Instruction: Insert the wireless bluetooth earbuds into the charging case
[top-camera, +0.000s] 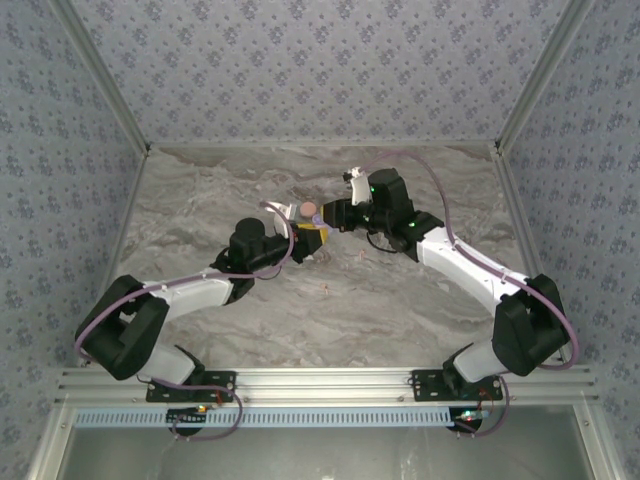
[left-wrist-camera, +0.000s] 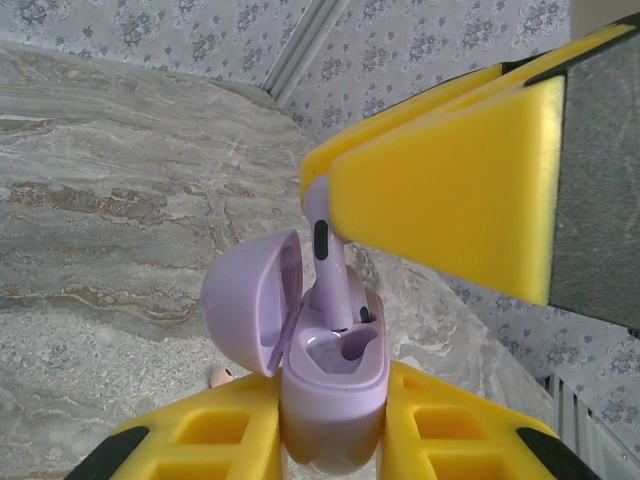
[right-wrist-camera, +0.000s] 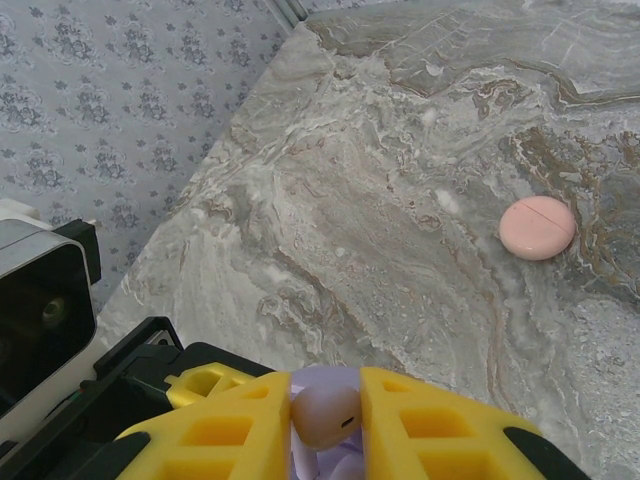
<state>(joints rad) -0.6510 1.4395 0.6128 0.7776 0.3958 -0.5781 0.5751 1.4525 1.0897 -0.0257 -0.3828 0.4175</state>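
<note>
Lilac charging case (left-wrist-camera: 335, 385): open, upright, lid hinged back to the left. Held above the middle of the table (top-camera: 200, 200). The left jaws were clenched on its lower body, one yellow finger (left-wrist-camera: 205, 440) on each side.

Lilac earbud (left-wrist-camera: 325, 270): grasped by its bulb head in the right jaws, which were clenched on it between yellow fingers (right-wrist-camera: 440, 425). The stem pointed down, with its lower end inside the open case at the left-hand well. Whether it was fully seated could not be told.

Pink earbud (left-wrist-camera: 222, 376): loose on the table, just left of the lilac case and partly hidden behind the left finger.

Pink disc-shaped case (right-wrist-camera: 537, 227): closed, seam visible across its top, lying flat on the table. In the top view it lay just beyond the two sets of jaws, on the far side.

Two tiny pale pink pieces, one (top-camera: 362, 254) near and right of the jaws, one (top-camera: 323, 291) nearer the arm bases: loose on the table, well apart from each other, too small to make out further.

Left arm (top-camera: 190, 292) and right arm (top-camera: 470, 265): white and black, reaching in from either side so that the jaws met tip to tip over the table's middle.

Table: grey-brown marble pattern. Walls (top-camera: 300, 60): pale blue floral paper.
</note>
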